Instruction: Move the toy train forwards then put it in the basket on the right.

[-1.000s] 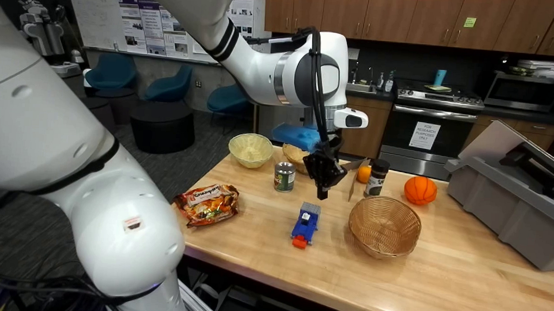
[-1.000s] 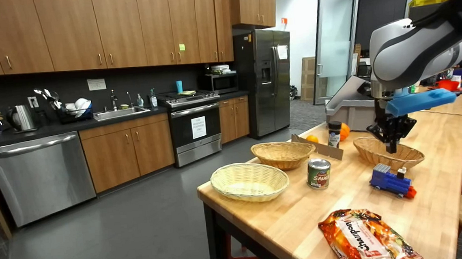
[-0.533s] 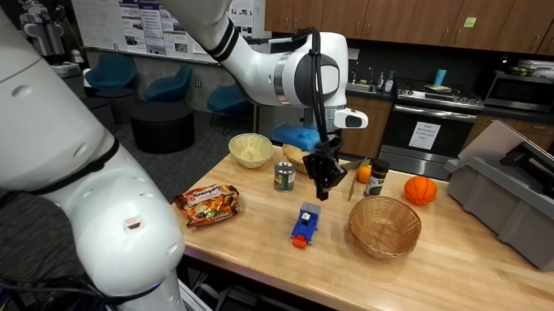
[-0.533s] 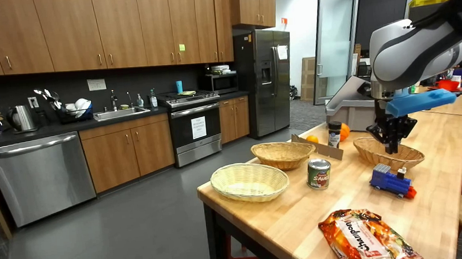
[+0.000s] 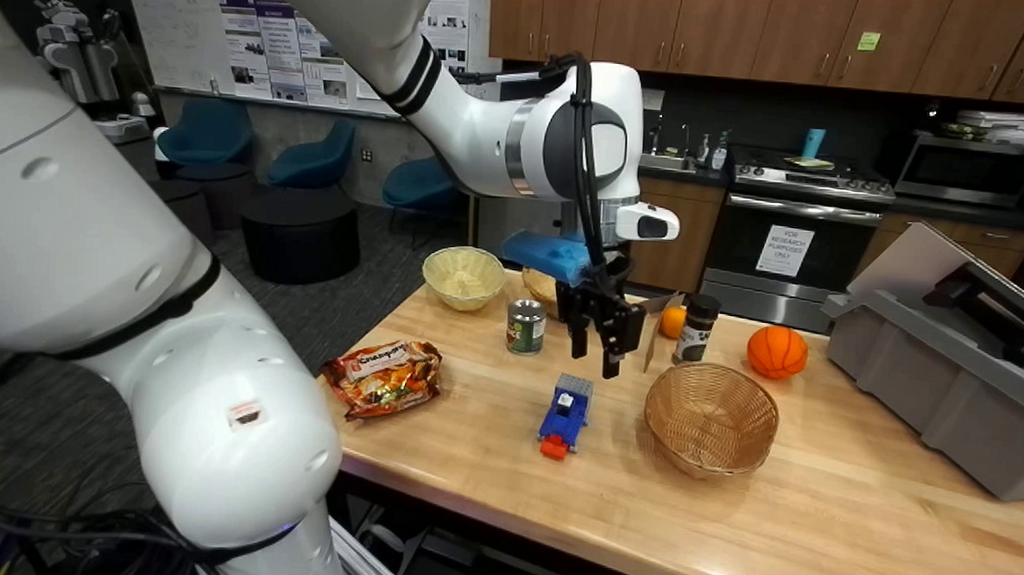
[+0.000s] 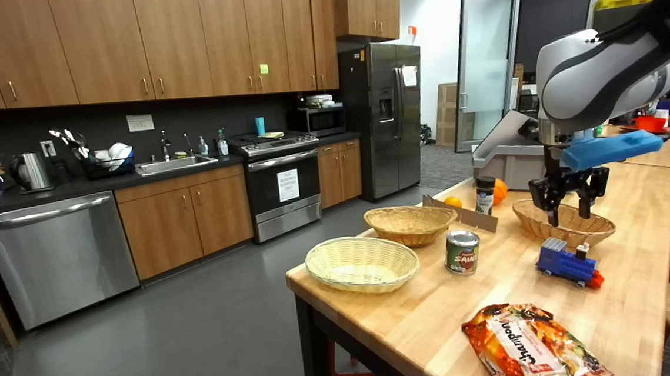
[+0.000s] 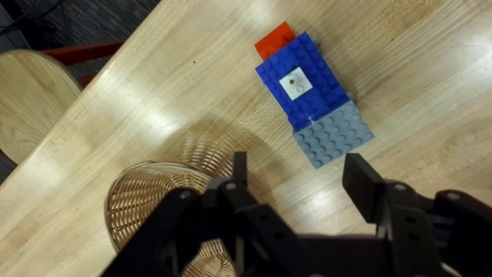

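Observation:
The toy train (image 5: 564, 418), blue with a red front and a grey studded rear, stands on the wooden table in both exterior views. In the wrist view the train (image 7: 319, 92) shows whole from above. Beside it lies the round tan wicker basket (image 5: 712, 400), partly covered by my gripper's dark linkage in the wrist view (image 7: 134, 204). My gripper (image 6: 569, 219) hangs in the air above the table, near the train's grey end. Its fingers (image 7: 361, 184) are spread, with bare tabletop showing between them; nothing is held.
A noodle packet (image 5: 384, 377), a sauce can (image 5: 526, 327) and a pale woven bowl (image 6: 363, 264) share the table. Another woven bowl (image 6: 411, 225), a cardboard piece (image 6: 473, 219), a dark-lidded jar (image 5: 697, 328), an orange ball (image 5: 777, 352) and a grey bin (image 5: 930, 401) stand farther off.
The gripper's fingers have parted from shut to open within the last second. The arm has barely shifted; train and basket keep their places.

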Action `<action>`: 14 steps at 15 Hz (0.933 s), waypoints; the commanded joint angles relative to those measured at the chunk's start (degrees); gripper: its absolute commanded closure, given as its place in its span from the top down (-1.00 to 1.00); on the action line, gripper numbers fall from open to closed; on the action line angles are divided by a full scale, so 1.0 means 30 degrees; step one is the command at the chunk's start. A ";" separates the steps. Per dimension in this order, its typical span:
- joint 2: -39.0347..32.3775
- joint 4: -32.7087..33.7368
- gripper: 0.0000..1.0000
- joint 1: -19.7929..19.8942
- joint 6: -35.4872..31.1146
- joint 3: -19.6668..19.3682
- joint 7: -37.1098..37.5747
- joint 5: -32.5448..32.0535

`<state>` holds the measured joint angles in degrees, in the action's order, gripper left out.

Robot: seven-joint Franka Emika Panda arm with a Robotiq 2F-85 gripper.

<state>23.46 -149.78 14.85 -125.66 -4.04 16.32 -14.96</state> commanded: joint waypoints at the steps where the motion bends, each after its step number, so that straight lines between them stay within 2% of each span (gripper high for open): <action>1: 0.0056 -0.0194 0.92 -0.0112 -0.0211 -0.0108 -0.0099 0.0034; 3: 0.0131 -0.0469 1.00 -0.0349 -0.0621 -0.0193 -0.0631 0.0222; 14: 0.0159 -0.2264 1.00 -0.1192 -0.1632 -0.0285 -0.1983 0.1780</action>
<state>23.46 -155.10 11.88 -129.66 -4.05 12.33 -11.21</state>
